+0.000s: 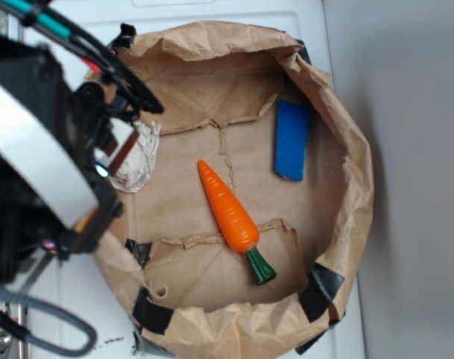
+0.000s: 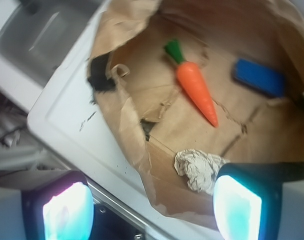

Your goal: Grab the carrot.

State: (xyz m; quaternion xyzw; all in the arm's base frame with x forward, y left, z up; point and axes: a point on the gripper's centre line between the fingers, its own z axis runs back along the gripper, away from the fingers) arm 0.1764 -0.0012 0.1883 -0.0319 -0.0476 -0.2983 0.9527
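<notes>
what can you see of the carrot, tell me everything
The carrot is a glossy orange toy, plastic by its look, tapered and faintly ridged, with a short dark green stem at its thick end. It lies flat and whole on the brown paper floor of the paper-lined basin, roughly in the middle, pointed tip toward the crumpled rag's side. Nothing touches it but the paper; the sponge, crumpled rag and pincer are all apart from it.

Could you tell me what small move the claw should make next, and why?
Probably advance the open claw over the paper rim toward the carrot. It grips nothing; the carrot lies free on the paper floor, apart from the blue sponge and crumpled rag.
</notes>
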